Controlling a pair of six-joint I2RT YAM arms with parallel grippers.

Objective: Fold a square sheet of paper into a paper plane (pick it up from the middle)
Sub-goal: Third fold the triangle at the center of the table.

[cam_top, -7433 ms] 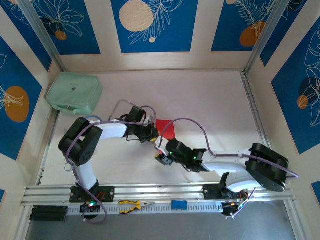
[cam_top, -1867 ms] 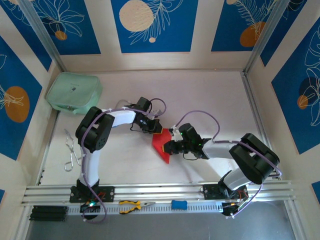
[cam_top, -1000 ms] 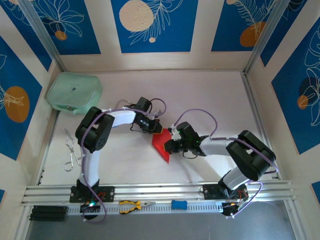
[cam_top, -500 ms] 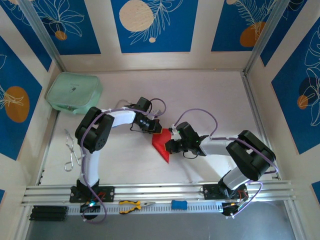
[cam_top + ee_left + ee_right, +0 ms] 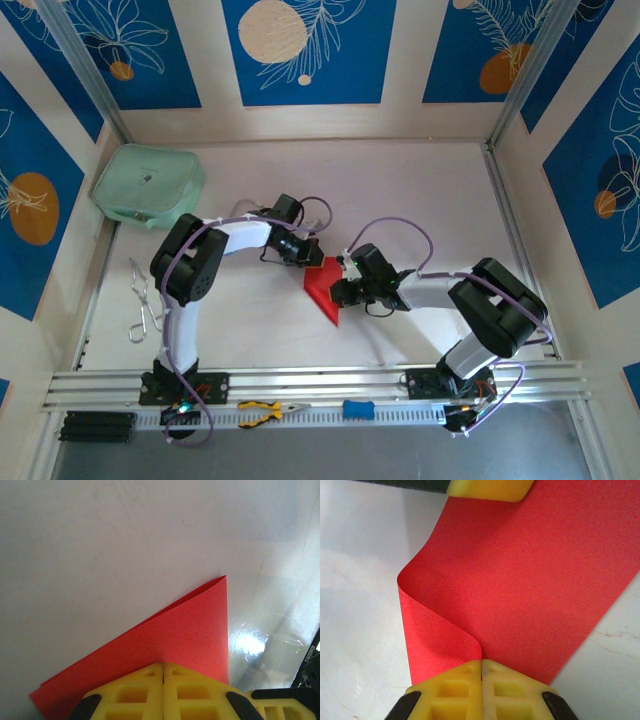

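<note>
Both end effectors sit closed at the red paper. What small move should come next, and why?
Probably drag the right end effector along the bulging fold, pressing down, to crease it. The paper is doubled over, but the bend looks rounded rather than flat. The closed left end effector presses on the paper's opposite side, so the sheet should stay put.

The right claw (image 5: pixel 481 666) hides part of the paper's (image 5: pixel 530 580) right edge.

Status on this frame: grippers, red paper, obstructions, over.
Left gripper shut, tips on folded bright red paper sheet. Right gripper shut at its curled fold. Mint-green pouch far off, back-left corner.
</note>
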